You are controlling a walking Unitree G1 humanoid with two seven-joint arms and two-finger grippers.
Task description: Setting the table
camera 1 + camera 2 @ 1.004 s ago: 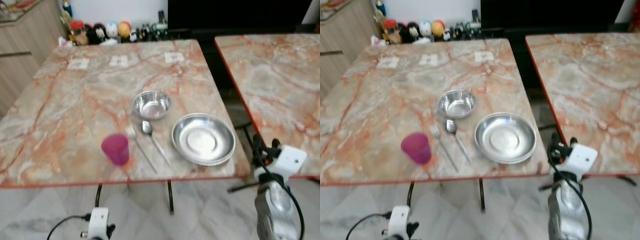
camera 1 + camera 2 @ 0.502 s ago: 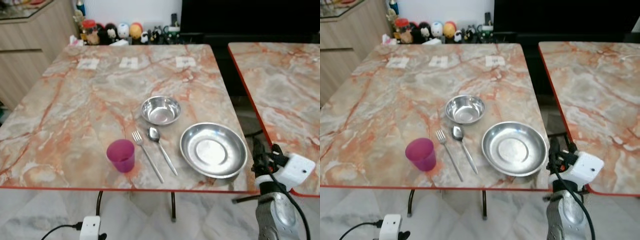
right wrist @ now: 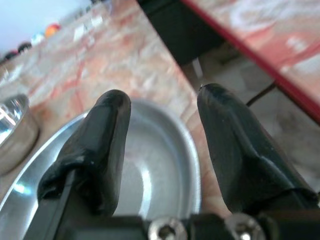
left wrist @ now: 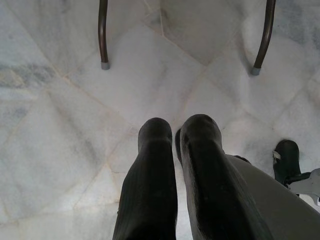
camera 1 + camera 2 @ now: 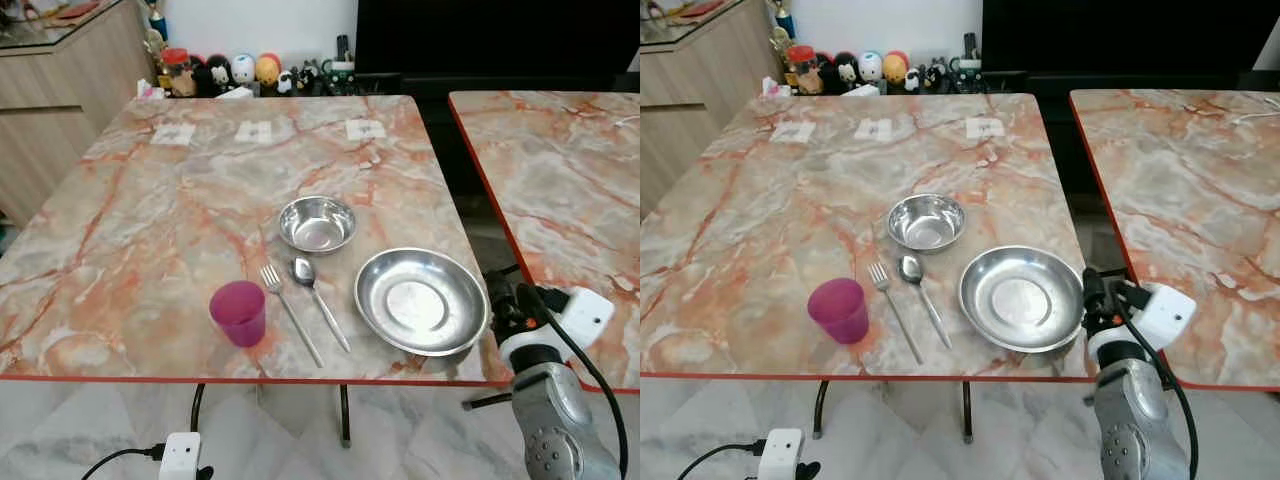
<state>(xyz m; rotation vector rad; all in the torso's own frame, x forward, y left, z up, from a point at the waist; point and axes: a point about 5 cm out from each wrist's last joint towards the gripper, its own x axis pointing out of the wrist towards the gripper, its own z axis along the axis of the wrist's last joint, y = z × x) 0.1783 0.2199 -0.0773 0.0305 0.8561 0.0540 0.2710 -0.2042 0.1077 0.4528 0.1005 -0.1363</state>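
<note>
Left eye view looks down on a marble-patterned worktop with a red edge, and a second worktop of the same pattern stands apart to its right across a dark gap. Near the front right corner of the first worktop lies a wide steel plate. Just behind and to the left of it sits a small steel bowl. A magenta cup stands upright near the front edge, well left of the plate. Between cup and plate lie a fork and a spoon, side by side, handles toward the front edge. The right hand hovers at the plate's right rim, its two black fingers spread apart with nothing between them. The left hand hangs over the pale tiled floor by the chair legs, fingers pressed together and empty.
</note>
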